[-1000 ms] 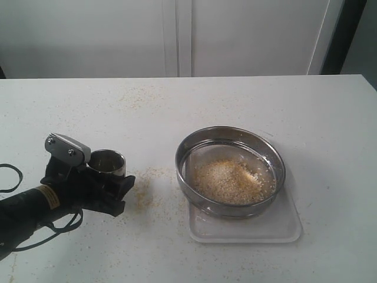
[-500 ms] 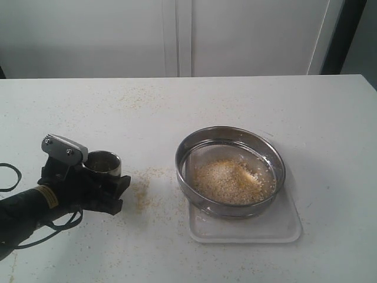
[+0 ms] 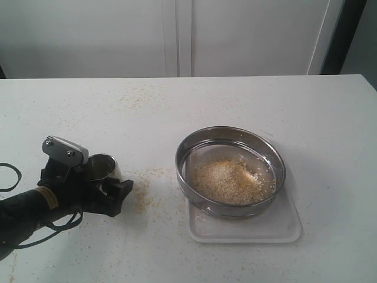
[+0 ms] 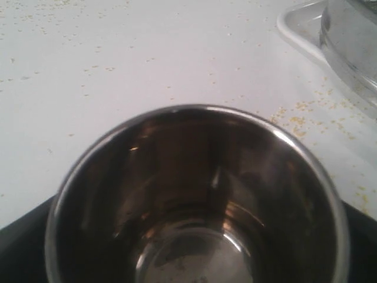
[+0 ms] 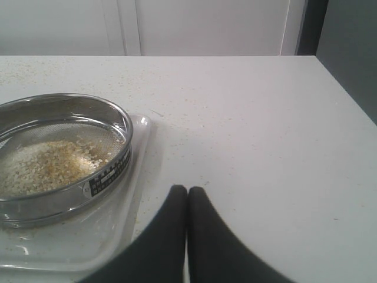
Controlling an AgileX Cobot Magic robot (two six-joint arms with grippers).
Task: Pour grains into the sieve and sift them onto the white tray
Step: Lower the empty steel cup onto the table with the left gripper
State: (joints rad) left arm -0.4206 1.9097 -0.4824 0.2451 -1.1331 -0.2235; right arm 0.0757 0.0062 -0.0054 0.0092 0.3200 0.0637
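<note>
The sieve (image 3: 179, 162) sits on the white tray (image 3: 285, 227) right of centre, with a heap of grains (image 3: 227, 180) on its mesh. At the left, a small steel cup (image 3: 101, 166) leans between the jaws of my left gripper (image 3: 107, 178). The cup's inside (image 4: 194, 224) looks empty. The black fingers (image 4: 23, 242) flank the cup, and they are opening around it. My right gripper (image 5: 187, 192) is shut on nothing, over the table beside the tray (image 5: 136, 177) and the sieve (image 5: 88, 184).
Spilled grains (image 3: 144, 191) lie scattered on the white table between the cup and the tray, and thinly toward the far left. The table's right edge (image 5: 347, 88) runs past my right gripper. A white wall stands behind the table.
My left gripper has come down and slightly left with the cup, which now sits lower on the table. The sieve, tray and right gripper have not moved.
</note>
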